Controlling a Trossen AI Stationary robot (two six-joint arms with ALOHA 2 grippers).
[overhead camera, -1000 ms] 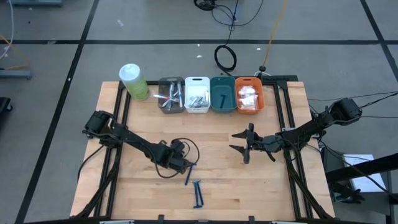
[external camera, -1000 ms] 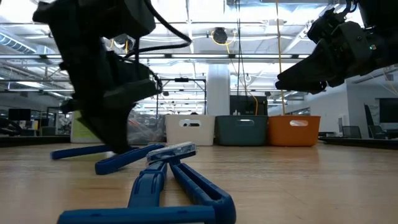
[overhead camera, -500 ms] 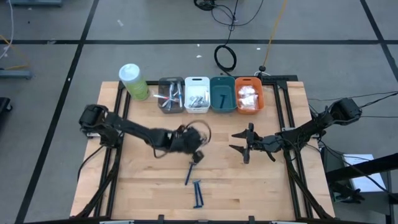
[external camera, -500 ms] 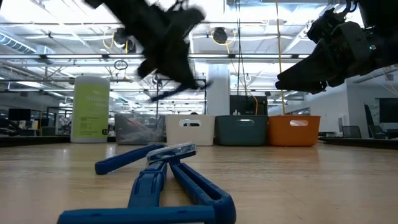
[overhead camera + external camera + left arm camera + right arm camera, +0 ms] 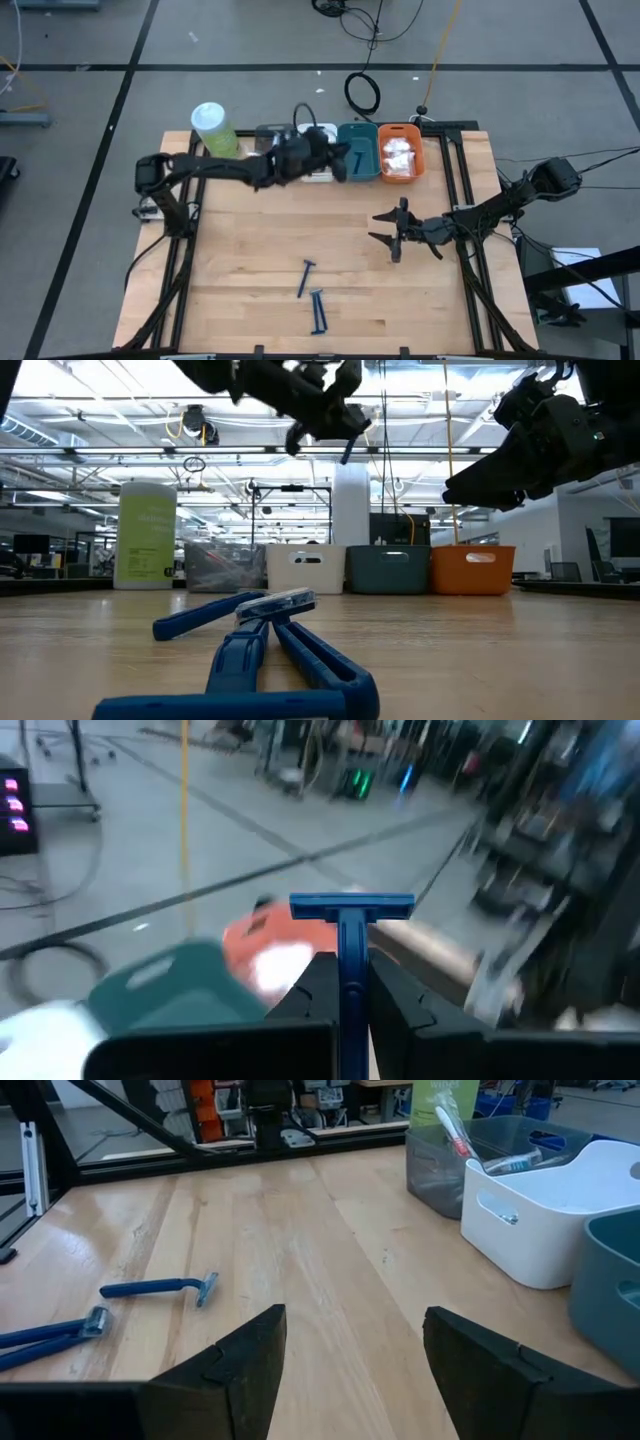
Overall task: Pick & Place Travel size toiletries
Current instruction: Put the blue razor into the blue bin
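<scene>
My left gripper (image 5: 335,162) hangs in the air at the far side of the table, by the white bin (image 5: 317,150) and the teal bin (image 5: 358,150). It is shut on a dark blue T-shaped razor (image 5: 351,920), whose head sticks out past the fingertips. Three more blue razors lie flat on the wood, one (image 5: 306,277) alone and two (image 5: 318,310) side by side. My right gripper (image 5: 400,232) waits open above the table's right half, with nothing between its fingers (image 5: 250,1365). My left gripper pinches the razor's handle (image 5: 351,958) between its two fingers (image 5: 312,990). The fingers run along the handle, about level, pointing toward the table's right side. The razor is lifted clear, with its head (image 5: 352,903) out in front over the bins.
Grey (image 5: 275,152), white, teal and orange (image 5: 400,152) bins stand in a row along the far edge, with a pale-green cylinder (image 5: 214,130) to their left. Bare wood lies between the bins and the razors.
My left gripper has risen from the table's near middle with one razor. It has swung toward the far edge to the bins and tipped from pointing down to about level. The razor is lifted clear of the wood; the other three have stayed where they were.
</scene>
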